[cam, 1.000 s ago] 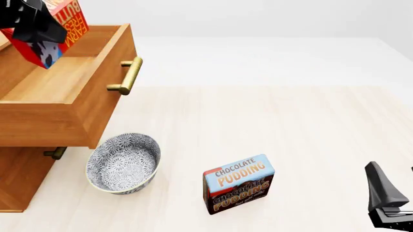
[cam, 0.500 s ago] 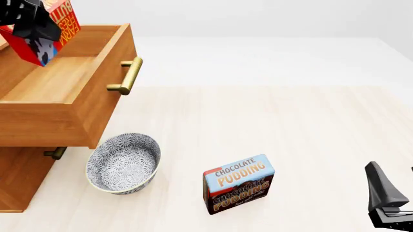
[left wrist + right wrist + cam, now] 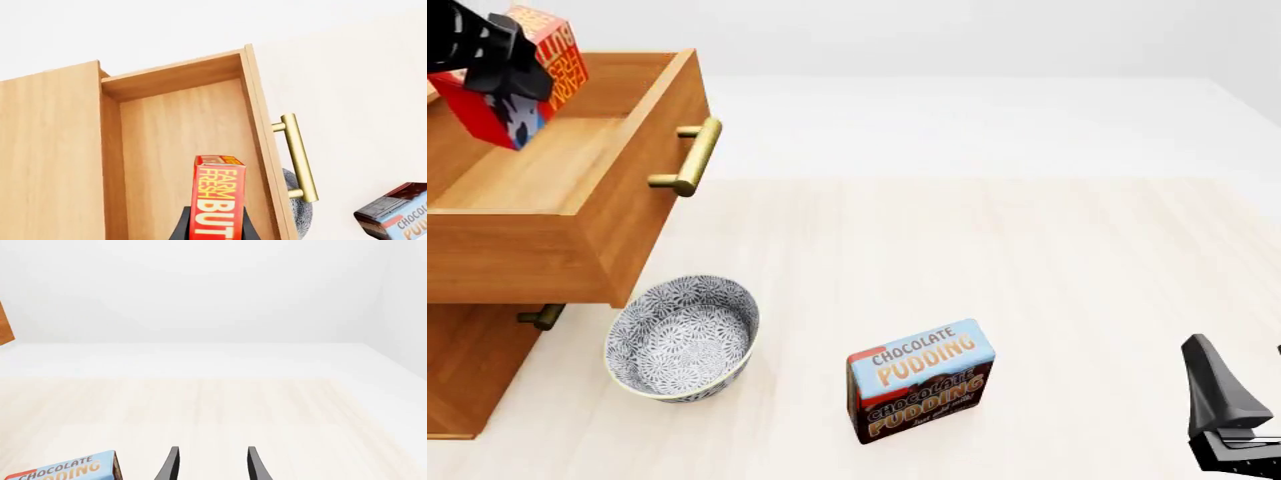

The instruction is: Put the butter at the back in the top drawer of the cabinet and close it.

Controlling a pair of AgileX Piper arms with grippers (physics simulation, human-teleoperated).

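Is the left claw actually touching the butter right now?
Touching. In the left wrist view the claw has its black fingers pressed against both sides of the butter, holding it above the open top drawer.

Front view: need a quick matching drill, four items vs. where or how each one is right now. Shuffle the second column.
Items:
1. butter
2. top drawer
3. bowl
4. pudding box

States:
A. standing upright on the table, in front of the right arm's side
B. pulled open, nothing lying in it
C. held in the left gripper above the drawer
D. on the table beside the cabinet, below the open drawer's front

Pairs: 1-C, 2-B, 3-D, 4-A
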